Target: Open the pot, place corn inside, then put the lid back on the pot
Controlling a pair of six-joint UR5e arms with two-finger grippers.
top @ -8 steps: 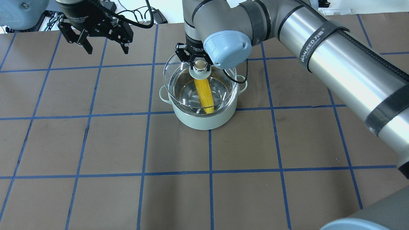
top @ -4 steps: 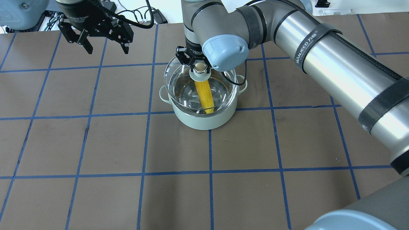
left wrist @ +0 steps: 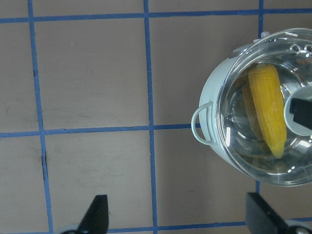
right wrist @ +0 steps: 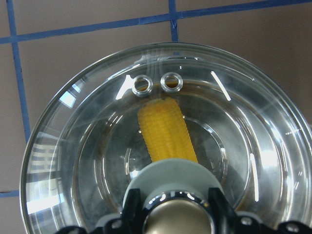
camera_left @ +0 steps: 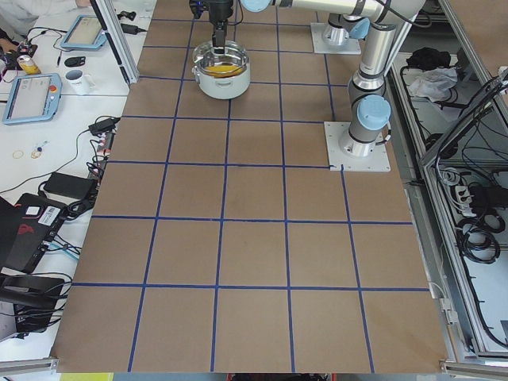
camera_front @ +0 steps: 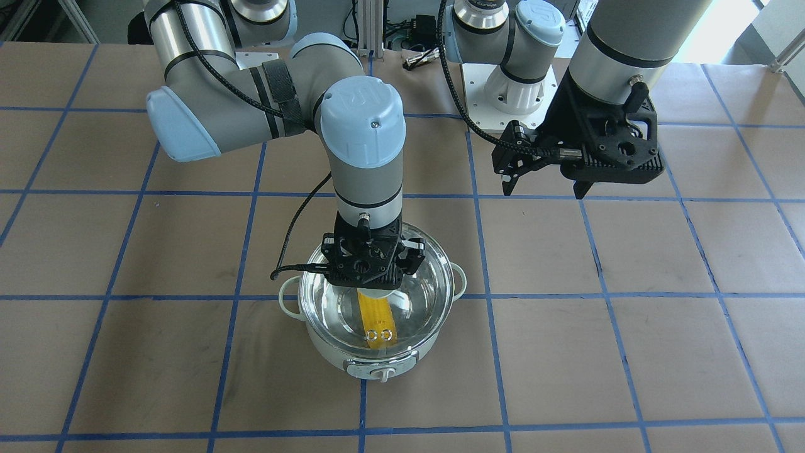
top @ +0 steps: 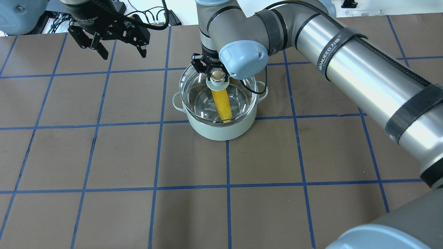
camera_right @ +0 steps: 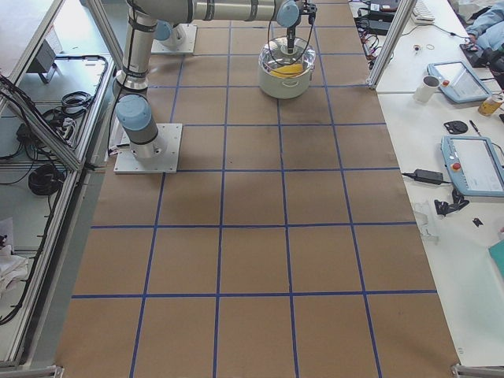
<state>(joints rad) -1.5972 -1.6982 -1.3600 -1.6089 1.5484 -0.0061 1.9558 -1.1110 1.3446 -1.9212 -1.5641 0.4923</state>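
Note:
The pale mint-green pot (top: 221, 133) stands on the table just behind its middle, with the yellow corn (top: 221, 103) lying inside it. The clear glass lid (top: 193, 91) is level over the pot's rim; I cannot tell whether it rests on the rim. My right gripper (top: 217, 73) is shut on the lid's beige knob from above. In the right wrist view the lid (right wrist: 73, 146), its knob (right wrist: 178, 219) and the corn (right wrist: 163, 131) fill the picture. My left gripper (top: 123, 55) is open and empty, to the pot's left and farther back. Its wrist view shows the pot (left wrist: 202, 124) and corn (left wrist: 268, 107).
The brown table (top: 121, 155) carries a blue tape grid. The right arm (top: 363, 69) stretches across the right half towards the pot. The front-facing view shows the pot's control knob (camera_front: 383, 374) and both robot bases at the back.
The lid has come down and settled squarely over the pot's rim, still held by the right gripper. The left gripper has shifted a little to the right.

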